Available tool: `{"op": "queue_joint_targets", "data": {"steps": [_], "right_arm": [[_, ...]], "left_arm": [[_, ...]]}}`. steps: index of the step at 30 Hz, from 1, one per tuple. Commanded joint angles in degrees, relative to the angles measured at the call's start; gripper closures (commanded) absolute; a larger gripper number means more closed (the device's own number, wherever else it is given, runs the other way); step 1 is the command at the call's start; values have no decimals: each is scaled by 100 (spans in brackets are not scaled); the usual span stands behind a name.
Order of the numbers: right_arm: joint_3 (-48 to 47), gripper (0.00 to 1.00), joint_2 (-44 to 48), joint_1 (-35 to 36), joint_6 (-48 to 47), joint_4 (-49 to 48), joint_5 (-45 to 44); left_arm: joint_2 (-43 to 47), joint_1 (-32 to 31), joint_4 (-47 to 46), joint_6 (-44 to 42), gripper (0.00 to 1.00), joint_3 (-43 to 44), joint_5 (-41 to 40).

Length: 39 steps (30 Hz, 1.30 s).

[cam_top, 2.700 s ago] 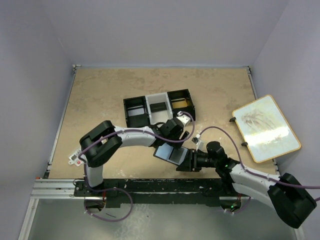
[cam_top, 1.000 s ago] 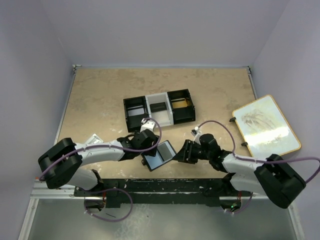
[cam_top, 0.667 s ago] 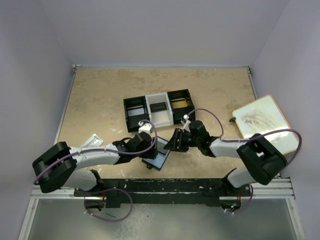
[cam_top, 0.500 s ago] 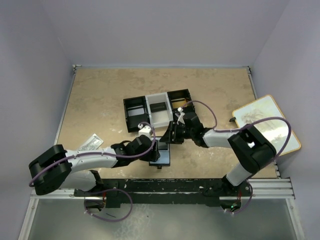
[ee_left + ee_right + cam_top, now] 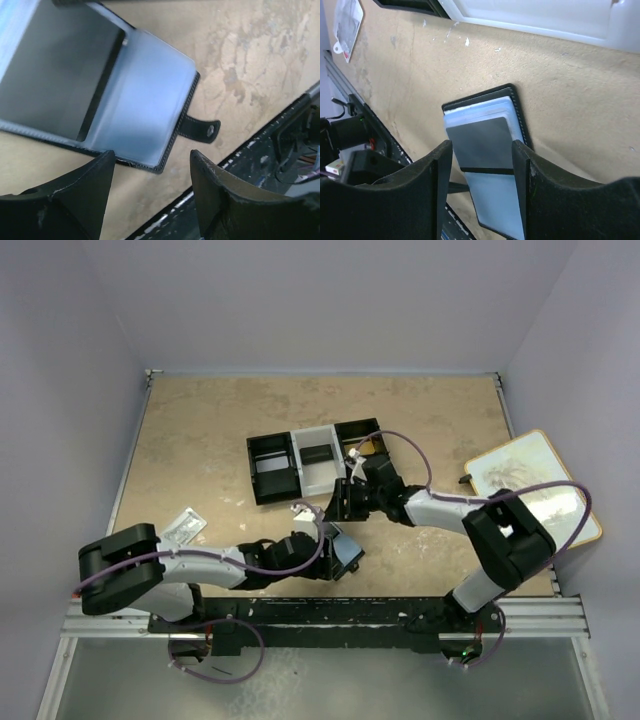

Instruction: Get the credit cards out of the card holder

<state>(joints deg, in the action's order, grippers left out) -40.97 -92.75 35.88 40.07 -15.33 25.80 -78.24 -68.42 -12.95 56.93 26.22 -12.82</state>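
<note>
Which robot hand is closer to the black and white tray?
The right one. The right gripper hangs just in front of the tray's near edge. The left gripper is farther back toward the robot, beside the open card holder.

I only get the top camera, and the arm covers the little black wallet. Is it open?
Observer: Yes. The left wrist view shows the flat black bifold wallet lying open on the table, its clear pale-blue sleeves facing up.
Operator: Is any card inside?
Observer: The right wrist view shows one dark grey rectangular card in the sleeves.
Operator: Is the left gripper squeezing anything?
Observer: No. The left gripper stands open, with nothing between its jaws.
</note>
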Motion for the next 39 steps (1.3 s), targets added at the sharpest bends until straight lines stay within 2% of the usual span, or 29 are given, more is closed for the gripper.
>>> {"op": "queue_joint_targets", "data": {"steps": [1,4,8,12,17,19,22,26,28,37,39], "right_arm": [[-284,46,640,-3,-406,671,-685],[18,48,942,18,-146,494,-545],[808,53,1297,202,658,-486,-370],[1288,57,1304,675,1526,-1163,-780],[1934,60,1220,894,2538,-2338,-1338],[1955,61,1046,895,2650,-2455,-1405],[1975,61,665,895,2729,-2621,-1351],[2557,62,214,895,3230,-3838,-1384],[2781,62,54,895,3461,-4143,-1536],[2938,66,-52,895,3679,-4186,-1704],[2901,66,6,894,3639,-4085,-1778]], "left_arm": [[-117,-295,-554,208,41,270,-214],[104,-485,-82,122,41,444,-589],[687,-498,709,76,48,427,-1341],[1316,-452,1498,-22,52,338,-2077],[1445,118,1941,-288,54,393,-1722],[1443,322,1971,-410,54,425,-1591],[1399,525,1922,-566,55,472,-1470],[1171,648,1950,-764,58,685,-1401],[1025,676,1990,-883,59,829,-1321],[330,774,1973,-1314,59,1289,-953],[166,814,1968,-1365,61,1351,-1047]]}}
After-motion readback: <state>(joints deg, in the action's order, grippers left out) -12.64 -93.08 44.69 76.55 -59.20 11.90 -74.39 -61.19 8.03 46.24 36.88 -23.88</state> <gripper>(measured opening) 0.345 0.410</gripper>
